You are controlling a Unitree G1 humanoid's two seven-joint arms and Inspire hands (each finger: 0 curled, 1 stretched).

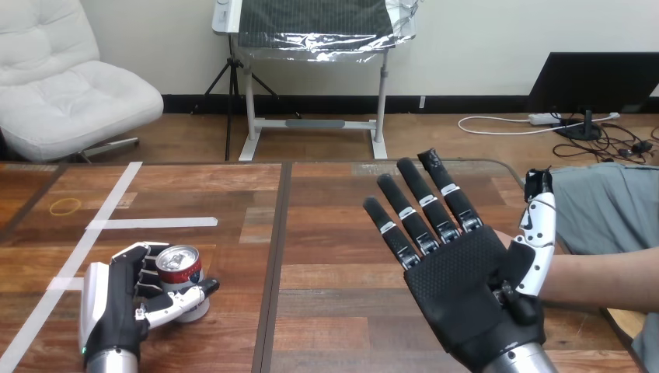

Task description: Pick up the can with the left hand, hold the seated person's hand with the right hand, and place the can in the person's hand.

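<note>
You have a wooden bench (350, 311) of brown planks in mixed tones before you. A dark seam (273, 264) runs across it from the far edge to the near one, a little left of the middle. Left of the seam, a long strip of white tape (106, 203) slants from the far side towards the near left corner. A shorter white strip (151, 223) lies crosswise, its left end meeting the long one. A thin yellow ring (65, 206) lies flat left of the long strip, apart from it.
</note>
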